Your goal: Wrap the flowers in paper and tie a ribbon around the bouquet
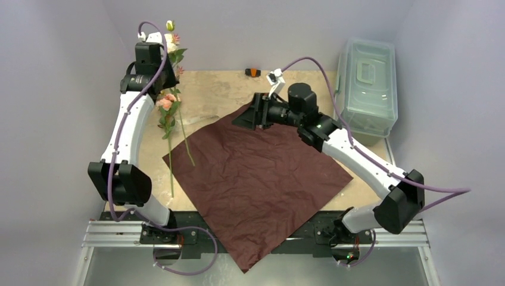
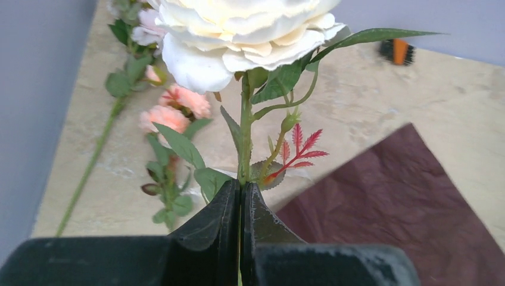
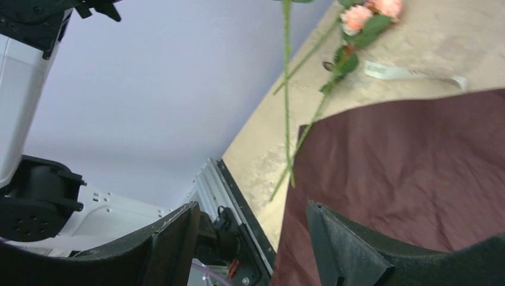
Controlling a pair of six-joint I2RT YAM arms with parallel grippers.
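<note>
My left gripper (image 2: 243,186) is shut on the green stem of a sprig with a large white rose (image 2: 238,30), held up at the back left (image 1: 171,43). Its long stem (image 3: 287,89) hangs down over the left edge of the paper. Another sprig of the flowers, with pink blooms (image 1: 168,102), lies on the table left of the paper (image 1: 262,179), a dark maroon crinkly sheet spread flat. The right gripper (image 1: 249,116) hovers open over the sheet's far corner, nothing between its fingers (image 3: 339,238). A cream ribbon (image 3: 411,72) lies on the table beyond the paper.
A clear plastic lidded box (image 1: 366,83) stands at the back right. A small orange and black object (image 1: 253,72) sits at the table's far edge. The paper's near corner hangs over the front rail (image 1: 119,235).
</note>
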